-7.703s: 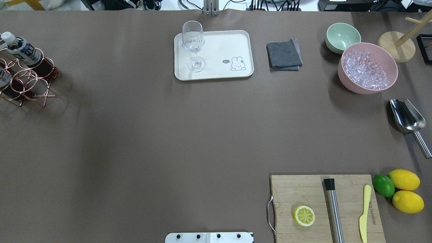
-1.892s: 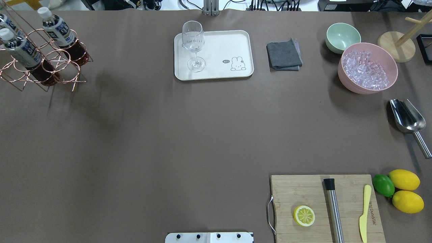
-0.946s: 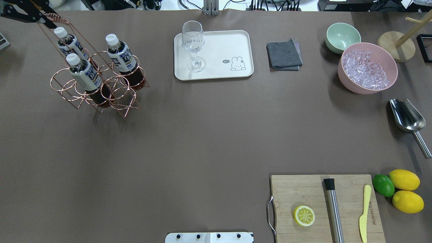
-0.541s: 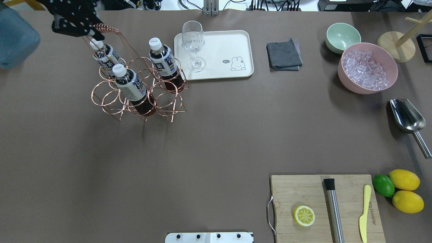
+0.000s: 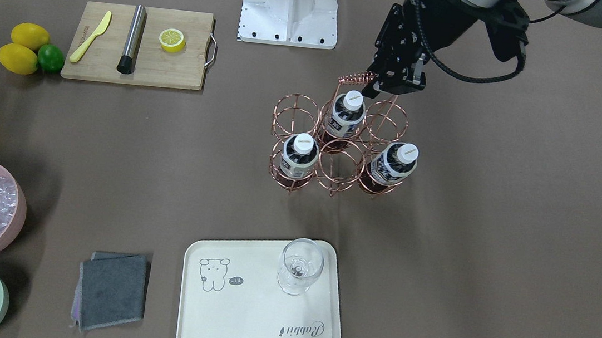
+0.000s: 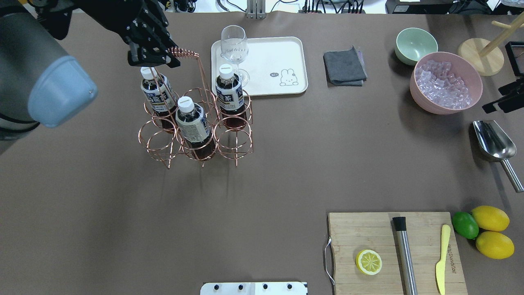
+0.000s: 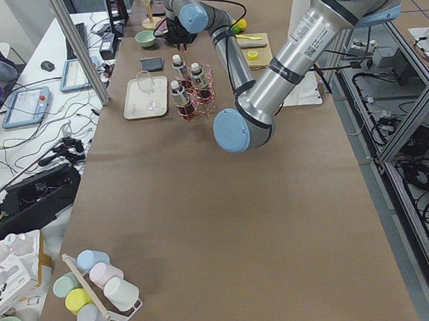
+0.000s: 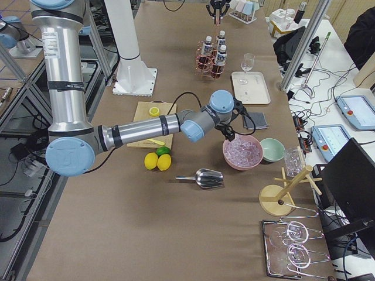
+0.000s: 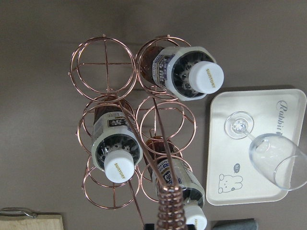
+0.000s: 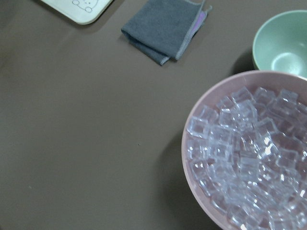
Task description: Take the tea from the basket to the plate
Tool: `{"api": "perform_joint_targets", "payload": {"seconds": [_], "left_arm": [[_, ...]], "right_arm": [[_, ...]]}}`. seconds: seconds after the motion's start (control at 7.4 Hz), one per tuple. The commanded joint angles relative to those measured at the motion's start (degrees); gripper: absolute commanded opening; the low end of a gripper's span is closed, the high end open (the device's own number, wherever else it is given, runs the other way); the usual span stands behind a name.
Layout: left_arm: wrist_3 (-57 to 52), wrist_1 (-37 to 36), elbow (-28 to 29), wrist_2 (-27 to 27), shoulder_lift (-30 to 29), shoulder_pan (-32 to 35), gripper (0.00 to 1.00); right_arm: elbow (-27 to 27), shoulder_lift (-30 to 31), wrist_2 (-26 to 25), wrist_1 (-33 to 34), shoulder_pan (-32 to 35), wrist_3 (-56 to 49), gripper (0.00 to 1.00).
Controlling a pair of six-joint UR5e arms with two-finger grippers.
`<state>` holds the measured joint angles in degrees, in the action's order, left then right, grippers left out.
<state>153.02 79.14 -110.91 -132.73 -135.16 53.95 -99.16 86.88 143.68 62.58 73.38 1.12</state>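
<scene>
The copper wire basket (image 6: 139, 137) holds three tea bottles (image 6: 157, 92) (image 6: 192, 123) (image 6: 228, 92), each with a white cap. My left gripper (image 6: 168, 61) is shut on the basket's coiled handle (image 6: 184, 52); whether the basket touches the table is unclear. The front view shows the same grip (image 5: 378, 87) on the basket (image 5: 275, 113). The cream plate (image 6: 266, 53) lies just right of the basket and carries a wine glass (image 6: 234, 45). My right gripper (image 6: 497, 106) hovers beside the ice bowl at the right edge; its fingers are not clear.
A pink bowl of ice (image 6: 446, 82), a mint bowl (image 6: 415, 45) and a grey cloth (image 6: 344, 67) sit right of the plate. A metal scoop (image 6: 493, 141) lies at the right edge. The cutting board (image 6: 368, 229) with lemon half, muddler and knife is front right.
My left arm carried the basket with its three teas from the table's far left to just beside the plate. The right gripper has come into view at the right edge.
</scene>
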Motion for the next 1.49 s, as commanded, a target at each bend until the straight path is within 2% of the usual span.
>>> {"api": "perform_joint_targets", "payload": {"seconds": [0.0, 0.14, 0.41, 0.81, 0.95, 1.22, 1.35], "left_arm": [[4.8, 0.1, 0.1, 6.6, -3.7, -6.0, 0.00], [6.4, -0.1, 0.3, 8.6, -4.9, -8.2, 0.00], [9.2, -0.7, 0.9, 12.0, -7.0, -12.4, 0.00], [10.6, -0.7, 0.9, 14.7, -7.2, -15.6, 0.00], [10.6, -0.7, 0.9, 14.7, -7.1, -15.6, 0.00], [10.6, -0.7, 0.9, 14.8, -7.0, -15.8, 0.00], [10.6, -0.7, 0.9, 15.3, -6.9, -16.4, 0.00]], "right_arm": [[-0.9, -3.2, -6.9, -10.5, -7.3, 13.2, 1.00], [-0.8, -3.3, -8.3, -15.8, -8.6, 16.0, 1.00], [1.9, -3.1, -9.1, -31.5, -8.9, 24.9, 1.00], [10.0, -3.3, -13.2, -51.1, -10.4, 30.8, 1.00], [11.7, -3.4, -16.1, -56.3, -12.0, 32.5, 1.00], [15.1, -4.7, -25.7, -67.9, -17.6, 34.2, 1.00], [15.3, -6.4, -26.3, -69.8, -18.5, 37.8, 1.00]]}}
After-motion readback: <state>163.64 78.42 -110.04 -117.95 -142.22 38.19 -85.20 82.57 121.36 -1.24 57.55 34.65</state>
